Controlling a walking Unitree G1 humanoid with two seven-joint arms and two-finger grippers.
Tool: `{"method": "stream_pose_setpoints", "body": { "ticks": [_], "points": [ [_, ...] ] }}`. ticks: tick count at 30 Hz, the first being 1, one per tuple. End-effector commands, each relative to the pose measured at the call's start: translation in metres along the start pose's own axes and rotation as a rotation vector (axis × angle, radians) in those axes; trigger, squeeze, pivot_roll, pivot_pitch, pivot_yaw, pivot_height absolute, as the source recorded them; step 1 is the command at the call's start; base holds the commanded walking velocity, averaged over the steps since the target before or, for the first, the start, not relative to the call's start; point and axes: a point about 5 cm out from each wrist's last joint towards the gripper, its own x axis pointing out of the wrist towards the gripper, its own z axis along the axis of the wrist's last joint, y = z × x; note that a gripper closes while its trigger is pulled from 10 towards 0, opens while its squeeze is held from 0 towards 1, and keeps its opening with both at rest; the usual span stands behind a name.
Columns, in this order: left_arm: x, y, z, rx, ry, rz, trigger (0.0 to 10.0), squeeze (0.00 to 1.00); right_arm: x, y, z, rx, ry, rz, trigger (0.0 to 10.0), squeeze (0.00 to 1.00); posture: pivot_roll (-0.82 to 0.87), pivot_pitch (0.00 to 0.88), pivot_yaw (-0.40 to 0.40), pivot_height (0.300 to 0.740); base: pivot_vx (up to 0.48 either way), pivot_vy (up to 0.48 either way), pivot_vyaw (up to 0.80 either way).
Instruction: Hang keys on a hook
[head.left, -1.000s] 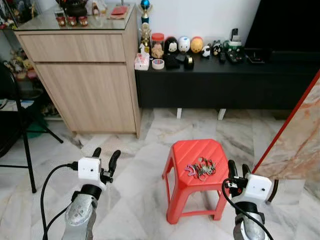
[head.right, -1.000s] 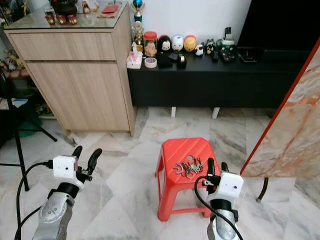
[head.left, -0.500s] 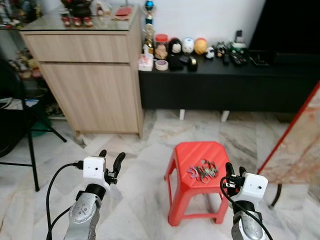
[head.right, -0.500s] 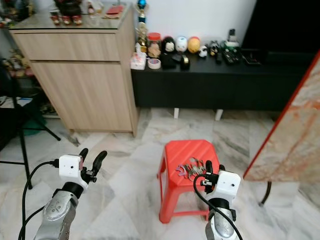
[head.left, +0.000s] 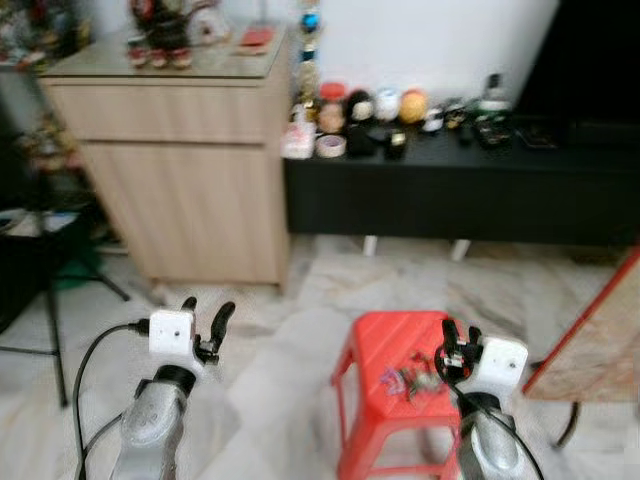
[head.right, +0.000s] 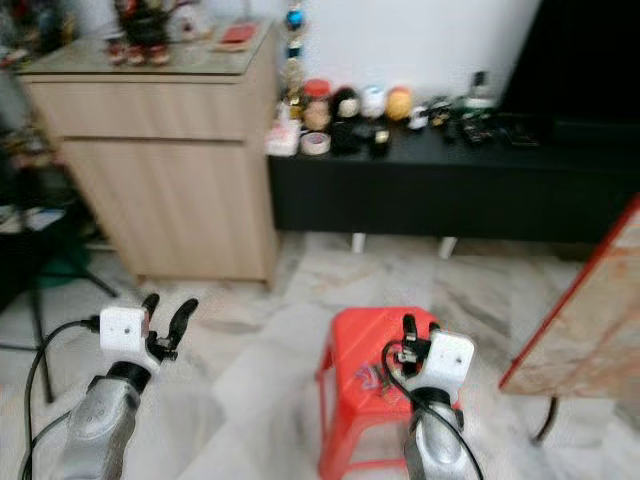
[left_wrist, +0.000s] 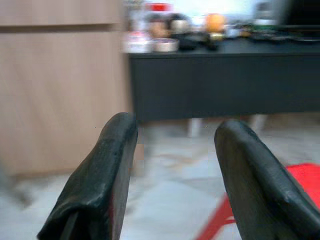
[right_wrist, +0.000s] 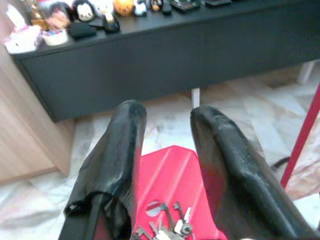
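Note:
A bunch of keys (head.left: 408, 381) lies on top of a red plastic stool (head.left: 390, 338) on the marble floor. My right gripper (head.left: 460, 330) is raised over the stool's right side, just right of the keys, fingers apart and holding nothing. In the right wrist view the keys (right_wrist: 169, 224) lie on the stool (right_wrist: 167, 167) below the open right gripper (right_wrist: 167, 112). My left gripper (head.left: 207, 308) is held up over bare floor left of the stool, open and empty. The left wrist view shows the left gripper (left_wrist: 177, 125) facing the black console.
A wooden cabinet (head.left: 185, 170) stands at the back left. Beside it runs a low black console (head.left: 470, 190) with several figurines (head.left: 365, 108) on top. A red-edged marble slab (head.left: 600, 340) leans at the right. A black stand (head.left: 50, 300) is at the left.
The whole picture has shifted and blurred, so the camera has moved. The stool sits lower in the picture, and my right gripper has come over its right side. Both grippers stay open.

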Motion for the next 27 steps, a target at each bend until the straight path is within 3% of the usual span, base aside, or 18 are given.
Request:
{"method": "stream_pose_setpoints", "body": {
  "ticks": [1, 17, 27],
  "points": [
    [-0.0015, 0.0142, 0.0058, 0.032, -0.007, 0.029, 10.0, 0.00, 0.0034, 0.0119, 0.0030, 0.013, -0.008, 0.031, 10.0, 0.00, 0.05, 0.001, -0.025, 0.740, 0.375, 0.000, 0.00],
    [-0.0039, 0.0112, 0.0018, 0.019, 0.014, 0.018, 10.0, 0.00, 0.0047, 0.0121, 0.0030, 0.012, -0.002, 0.038, 10.0, 0.00, 0.05, 0.003, -0.028, 0.740, 0.019, 0.000, 0.00],
    [-0.0040, 0.0096, 0.0019, 0.017, 0.011, 0.020, 10.0, 0.00, 0.0064, 0.0143, 0.0060, -0.040, -0.012, 0.050, 10.0, 0.00, 0.05, 0.003, -0.030, 0.740, 0.000, 0.000, 0.00]
  ]
}}
